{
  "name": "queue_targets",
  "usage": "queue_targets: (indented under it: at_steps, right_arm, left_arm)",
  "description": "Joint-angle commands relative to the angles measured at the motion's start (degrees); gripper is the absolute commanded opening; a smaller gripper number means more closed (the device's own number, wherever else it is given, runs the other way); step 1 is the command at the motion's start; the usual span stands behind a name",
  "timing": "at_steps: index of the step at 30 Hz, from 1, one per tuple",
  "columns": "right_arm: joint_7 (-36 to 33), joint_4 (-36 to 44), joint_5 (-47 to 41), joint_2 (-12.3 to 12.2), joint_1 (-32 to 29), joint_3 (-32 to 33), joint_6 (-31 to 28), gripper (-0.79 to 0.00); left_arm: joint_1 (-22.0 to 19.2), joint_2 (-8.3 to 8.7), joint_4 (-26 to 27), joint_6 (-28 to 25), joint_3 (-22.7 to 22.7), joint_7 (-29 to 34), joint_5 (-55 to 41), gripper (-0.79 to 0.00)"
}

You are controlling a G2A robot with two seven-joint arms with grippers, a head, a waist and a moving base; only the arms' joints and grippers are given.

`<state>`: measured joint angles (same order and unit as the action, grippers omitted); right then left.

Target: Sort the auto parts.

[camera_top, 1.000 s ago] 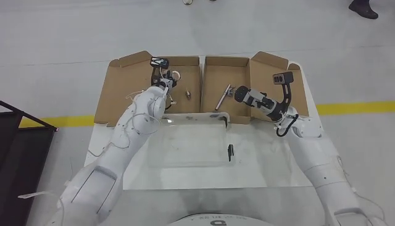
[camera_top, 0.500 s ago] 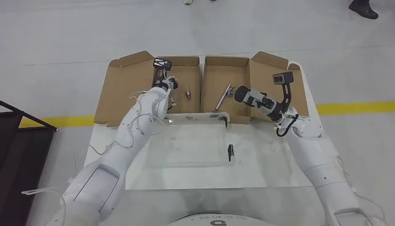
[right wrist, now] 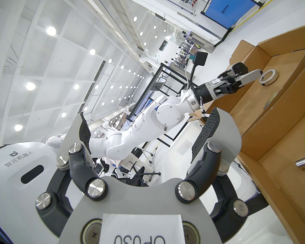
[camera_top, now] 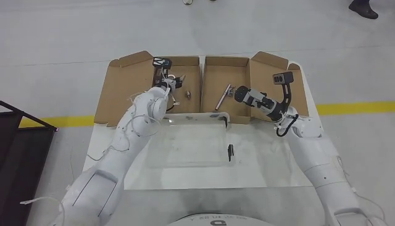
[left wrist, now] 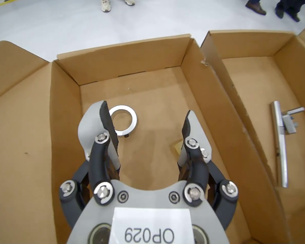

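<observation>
Starting at your left gripper [left wrist: 146, 112]: its jaws stand wide apart with nothing held between them, low over the floor of the left box [left wrist: 132, 62]. The metal ring [left wrist: 133, 123] lies flat on that floor, just inside one fingertip and toward the box's far wall (so it shows in the gap, at one side). A small brass-coloured part [left wrist: 176, 146] rests on the same floor by the other finger.

In the right box [left wrist: 249, 44], which touches the left box's side wall, a metal rod [left wrist: 279, 143] lies with its long axis roughly along that shared wall. Your right gripper [right wrist: 148, 118] hangs above that neighbour, also spread open and empty.

On the robot's side of the left box sits a clear tray [camera_top: 185, 161]. A black part [camera_top: 230, 152] lies at the tray's end farthest from the left box. That looks like the piece left to sort, and the right arm seems nearer to it.
</observation>
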<state>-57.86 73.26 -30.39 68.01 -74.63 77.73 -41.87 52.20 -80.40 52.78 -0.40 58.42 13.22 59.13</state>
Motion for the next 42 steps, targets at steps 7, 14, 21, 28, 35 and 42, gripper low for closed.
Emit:
queue_targets:
  at_steps: [7,14,21,28,35,42]
  right_arm:
    - [0.0,0.0,0.0,0.0,0.0,0.0,0.0,0.0]
    - [0.0,0.0,0.0,0.0,0.0,0.0,0.0,0.0]
    - [0.0,0.0,0.0,0.0,0.0,0.0,0.0,0.0]
    - [0.0,0.0,0.0,0.0,0.0,0.0,0.0,-0.001]
    - [0.0,0.0,0.0,0.0,0.0,0.0,0.0,-0.001]
    - [0.0,0.0,0.0,0.0,0.0,0.0,0.0,0.0]
  left_arm:
    - [9.9,3.71,14.1,-14.2,13.4,4.6,-12.3,-0.228]
    - [18.0,5.99,21.7,-24.0,23.6,8.1,-24.0,-0.166]
    - [21.1,6.59,23.9,-26.1,25.8,7.5,-25.6,-0.053]
    - [21.1,6.58,23.9,-26.1,25.8,7.5,-25.5,-0.001]
    - [21.1,6.58,23.9,-26.1,25.8,7.5,-25.5,0.0]
    - [21.1,6.58,23.9,-26.1,25.8,7.5,-25.5,0.0]
